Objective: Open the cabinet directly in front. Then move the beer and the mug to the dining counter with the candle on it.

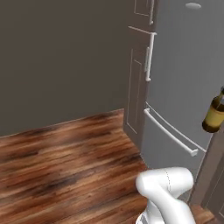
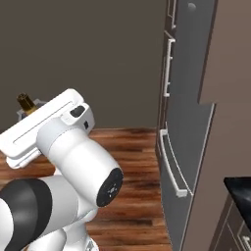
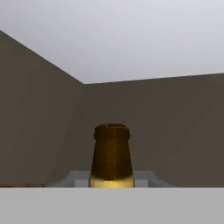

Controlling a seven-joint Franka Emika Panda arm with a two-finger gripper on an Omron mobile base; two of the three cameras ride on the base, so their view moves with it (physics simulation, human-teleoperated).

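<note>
The beer [image 3: 112, 153] is an amber-brown bottle that stands upright between my grey fingers [image 3: 82, 178], with my gripper [image 3: 112, 179] shut on its upper body. In the left base view the beer [image 1: 214, 114] hangs in the air at the right edge, tilted, in front of the fridge. In the right base view only the beer's neck [image 2: 25, 102] sticks up behind my white hand [image 2: 46, 125]. The mug and the candle are out of view.
A tall grey fridge [image 1: 175, 87] with long pale handles [image 2: 172, 166] stands close on the right. The corner of a black marble counter [image 2: 241, 188] shows at the lower right. Wooden floor [image 1: 65, 162] and a bare brown wall [image 1: 61, 57] lie to the left.
</note>
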